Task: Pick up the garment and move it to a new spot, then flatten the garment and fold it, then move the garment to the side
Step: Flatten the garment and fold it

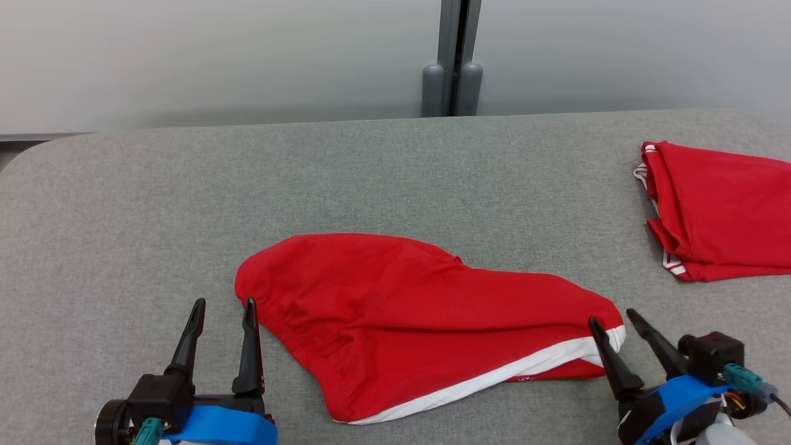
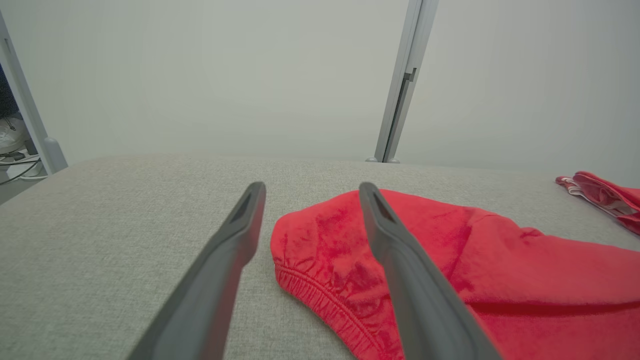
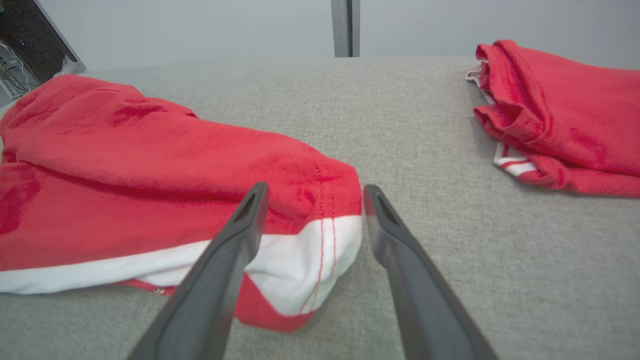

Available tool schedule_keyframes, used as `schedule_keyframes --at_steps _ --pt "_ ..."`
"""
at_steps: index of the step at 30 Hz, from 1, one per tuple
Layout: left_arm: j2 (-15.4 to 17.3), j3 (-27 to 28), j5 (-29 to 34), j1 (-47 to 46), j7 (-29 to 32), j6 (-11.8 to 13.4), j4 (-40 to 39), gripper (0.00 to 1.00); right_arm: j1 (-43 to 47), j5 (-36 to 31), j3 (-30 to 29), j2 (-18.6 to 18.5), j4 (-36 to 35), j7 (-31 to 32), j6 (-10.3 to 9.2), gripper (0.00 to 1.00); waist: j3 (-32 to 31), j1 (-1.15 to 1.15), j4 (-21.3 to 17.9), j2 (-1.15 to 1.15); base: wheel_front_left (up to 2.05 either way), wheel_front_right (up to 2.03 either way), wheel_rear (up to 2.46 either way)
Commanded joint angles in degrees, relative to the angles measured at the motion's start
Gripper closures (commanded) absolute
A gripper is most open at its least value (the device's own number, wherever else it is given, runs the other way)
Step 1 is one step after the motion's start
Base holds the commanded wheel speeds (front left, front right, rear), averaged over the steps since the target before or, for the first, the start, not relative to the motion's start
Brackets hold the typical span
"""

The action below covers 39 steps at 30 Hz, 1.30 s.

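The garment (image 1: 420,309) is a pair of red shorts with a white stripe, lying folded on the grey table (image 1: 185,204) in front of me. Its elastic waistband (image 2: 320,300) faces my left gripper (image 1: 222,304), which stands open at the garment's left edge with nothing between its fingers. My right gripper (image 1: 613,317) is open too, at the garment's right corner, where the white-striped hem (image 3: 310,255) lies just before its fingertips. The cloth lies loose there, not pinched.
A second red garment with white trim (image 1: 717,210) lies folded at the table's right edge, also seen in the right wrist view (image 3: 560,115). Grey wall panels with a vertical post (image 1: 452,62) stand behind the table.
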Motion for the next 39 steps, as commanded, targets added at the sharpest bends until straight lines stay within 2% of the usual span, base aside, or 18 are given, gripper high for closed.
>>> schedule_keyframes --at_steps 1,11,21,31,36,39 --pt "-0.02 0.17 0.18 0.34 -0.26 -0.04 -0.01 0.00 0.78 -0.43 -0.70 0.34 -0.52 -0.17 0.01 0.00 -0.19 0.00 -0.10 0.00 0.00 0.00 0.00" --pt "-0.02 0.58 1.14 1.66 -0.26 0.30 -0.98 0.00 6.93 -7.41 -14.51 6.01 -13.01 -0.16 0.02 0.00 -2.39 0.00 -0.73 0.00 0.00 0.00 0.00" --pt "-0.02 0.95 2.11 2.07 -0.26 0.81 -2.22 0.00 11.55 -13.38 -19.20 11.89 -24.36 -0.17 0.01 0.00 -3.72 0.00 -1.57 0.00 0.00 0.00 0.00" --pt "-0.02 2.49 2.85 2.93 -0.26 2.31 -3.03 0.00 15.20 -15.81 -19.92 14.89 -25.23 -0.17 0.01 0.00 -4.41 0.00 -1.21 0.00 0.00 0.00 0.00" --pt "-0.02 2.69 2.92 3.09 -0.26 1.99 -2.75 0.00 14.82 -16.06 -19.70 15.17 -24.57 -0.16 0.01 0.00 -4.29 0.00 -1.39 0.00 0.00 0.00 0.00" --pt "-0.02 2.12 2.29 2.79 -0.26 0.80 -2.38 0.00 14.37 -15.56 -19.44 14.19 -22.88 -0.16 0.01 0.00 -4.11 0.00 -1.32 0.00 0.00 0.00 0.00"
